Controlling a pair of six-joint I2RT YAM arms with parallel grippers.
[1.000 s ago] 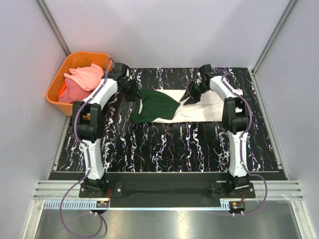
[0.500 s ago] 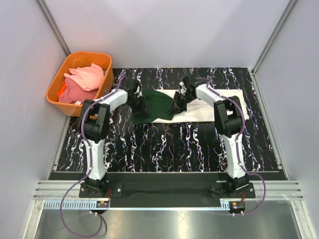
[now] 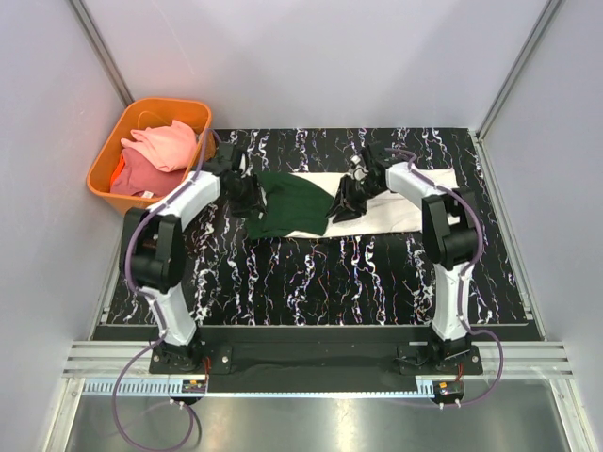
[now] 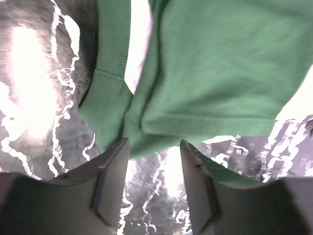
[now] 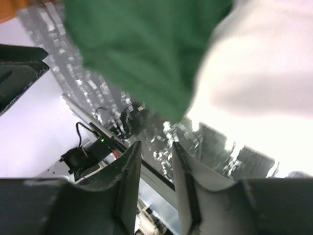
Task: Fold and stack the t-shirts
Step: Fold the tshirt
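The cream t-shirt (image 3: 394,215) lies flat at the back middle of the black marbled table (image 3: 311,273). Its dark green sleeve part (image 3: 294,201) is folded over the shirt's left half. My left gripper (image 3: 247,194) is at the green cloth's left edge. In the left wrist view it (image 4: 154,144) is open and empty, with the green cloth (image 4: 210,63) just past its fingertips. My right gripper (image 3: 347,203) is at the green part's right edge. In the right wrist view it (image 5: 155,145) is open and empty, with green (image 5: 142,49) and cream cloth (image 5: 264,63) beyond it.
An orange basket (image 3: 102,158) stands off the table's back left corner and holds a pink tee (image 3: 165,141) and a coral one (image 3: 127,175). Grey walls close in the back and sides. A metal rail (image 3: 311,363) runs along the near edge.
Both grippers swung inward and forward over the shirt, then drew back a little. The green part still lies about as flat on the cream cloth, and both jaws stand open beside it.
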